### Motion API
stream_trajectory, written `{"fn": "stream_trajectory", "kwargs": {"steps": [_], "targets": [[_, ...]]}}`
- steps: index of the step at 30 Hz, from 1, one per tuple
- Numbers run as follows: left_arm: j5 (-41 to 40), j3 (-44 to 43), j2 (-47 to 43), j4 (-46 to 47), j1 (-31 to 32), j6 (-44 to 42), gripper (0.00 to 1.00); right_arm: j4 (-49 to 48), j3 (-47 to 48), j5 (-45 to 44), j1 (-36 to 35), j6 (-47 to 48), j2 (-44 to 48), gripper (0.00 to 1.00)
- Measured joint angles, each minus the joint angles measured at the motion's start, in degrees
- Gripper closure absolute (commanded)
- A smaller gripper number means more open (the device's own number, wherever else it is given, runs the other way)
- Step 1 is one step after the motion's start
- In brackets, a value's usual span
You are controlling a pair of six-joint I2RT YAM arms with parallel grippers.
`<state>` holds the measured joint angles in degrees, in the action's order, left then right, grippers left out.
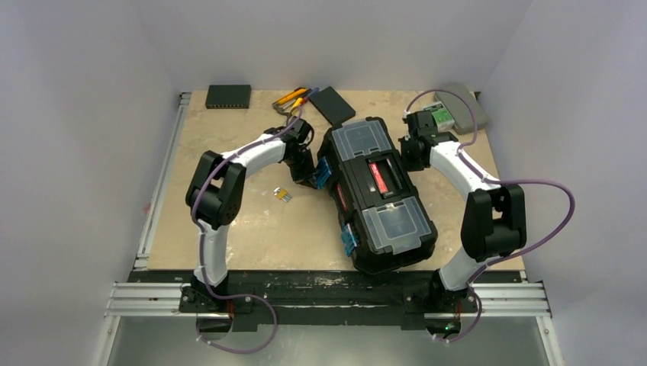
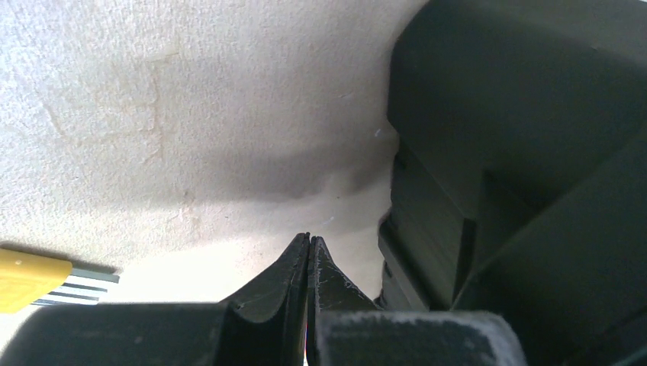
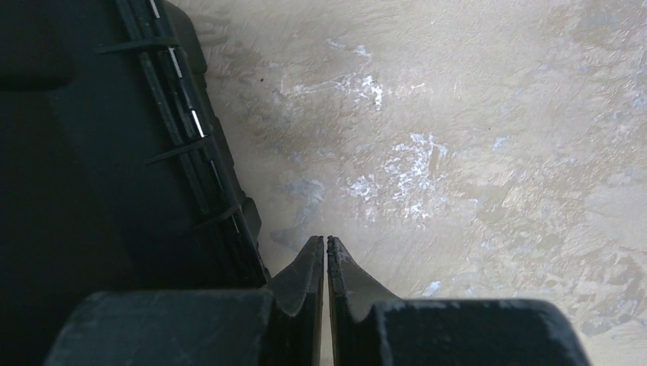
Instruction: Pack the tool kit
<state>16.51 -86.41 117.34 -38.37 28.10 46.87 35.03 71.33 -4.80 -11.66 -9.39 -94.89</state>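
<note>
large black plastic toolbox (image 1: 379,200) sits diagonally on the pale beige mottled table (image 1: 229,229), middle-right, between the two arms, lid up and looking closed. on the lid are two clear-lidded compartments, far end (image 1: 362,142) and near end (image 1: 394,225), with a red-labelled handle (image 1: 381,177) between them. blue latches (image 1: 324,174) are on its left side.

left gripper (image 2: 308,238): black fingers pressed tip to tip, nothing between them, low over the table just beside the toolbox's left wall. right gripper (image 3: 326,240): fingers closed to a hairline slit, holding nothing, pointing down at bare table just beside the toolbox's right wall. cannot tell if either tip touches the table.

around: a small yellow-handled set of thin metal keys (image 1: 284,195) lies loose left of the box, near the left gripper but apart from it. at the far edge, yellow-black and red-handled hand tools (image 1: 294,97) lie in a small heap outside the toolbox, just beside a flat black slab (image 1: 333,105). a flat black rectangular box (image 1: 228,95) sits far left. a small grey case with green label (image 1: 455,113) sits far right, behind the right wrist. purple cables (image 1: 549,187) loop off both arms.

only the top view shows the lid and the far tools. left wrist view shows a smooth matte stepped toolbox wall, its shadow, and the yellow key set at the lower left edge. right wrist view shows a ribbed box edge with thin metal glints and whitish scuffed patches on the table.
</note>
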Motion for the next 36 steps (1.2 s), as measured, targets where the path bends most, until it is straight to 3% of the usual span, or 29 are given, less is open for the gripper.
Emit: {"fn": "stream_trajectory", "kwargs": {"steps": [10, 25, 36], "targets": [[-2.25, -3.72, 2.75, -4.70, 0.17, -0.33, 1.00, 0.02, -1.31, 0.31, -1.84, 0.57, 1.44, 0.99], [-1.57, -3.78, 3.72, -4.04, 0.22, -0.46, 1.00, -0.37, -1.53, 1.49, -2.16, 1.11, 1.46, 1.00], [4.42, -3.87, 5.75, 3.69, -0.70, -0.44, 1.00, -2.64, -3.48, 4.11, -2.03, 0.85, 1.44, 1.00]]}}
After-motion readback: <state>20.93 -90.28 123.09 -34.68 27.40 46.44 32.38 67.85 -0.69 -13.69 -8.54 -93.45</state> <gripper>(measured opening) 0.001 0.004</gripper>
